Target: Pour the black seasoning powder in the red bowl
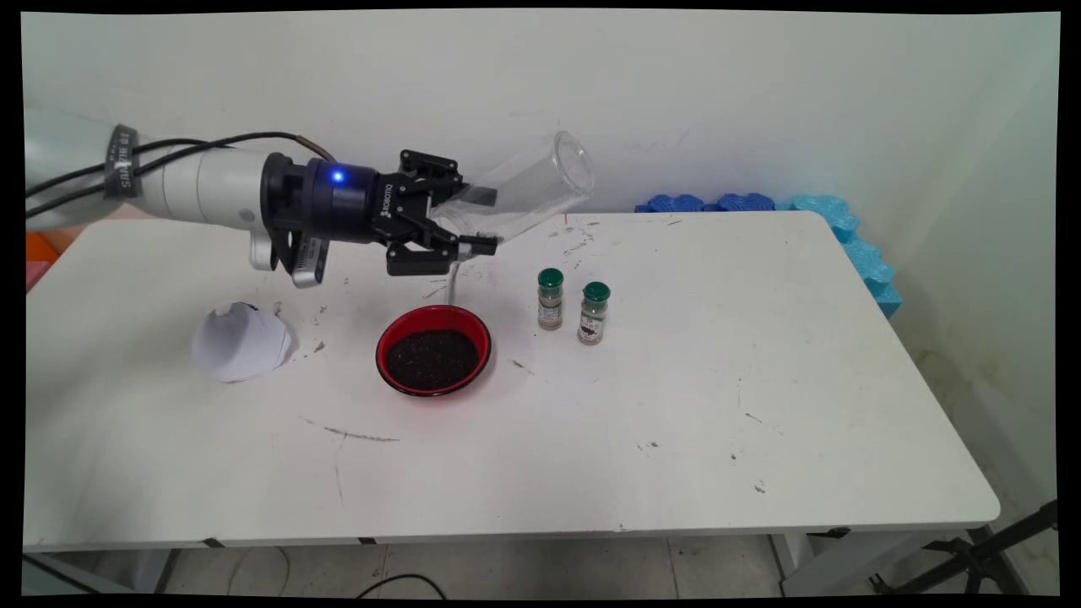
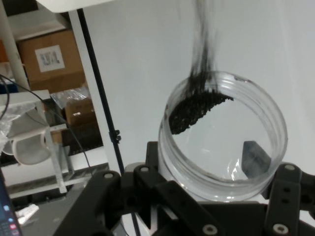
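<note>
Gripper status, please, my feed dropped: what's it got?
Gripper shut on clear jar, held tilted. Dark grains inside jar. Red bowl below; two spice bottles beside.

ROBOTIQ lettering on gripper (image 1: 467, 222) body.

Place: a robotics lab or test room.
Robot: a white arm (image 1: 203, 181), cabled in black, is mounted over a scuffed white counter (image 1: 676, 405).
Walls: bare and marked, with blue foam padding (image 1: 844, 228) stacked against the far corner.
Storage: cardboard boxes (image 2: 47, 61) are seen on shelving in the hand view, beside loose plastic wrapping.
Equipment: a black stand pole (image 2: 98, 103) and tripod legs (image 1: 971, 557) are set on the tiled floor.
</note>
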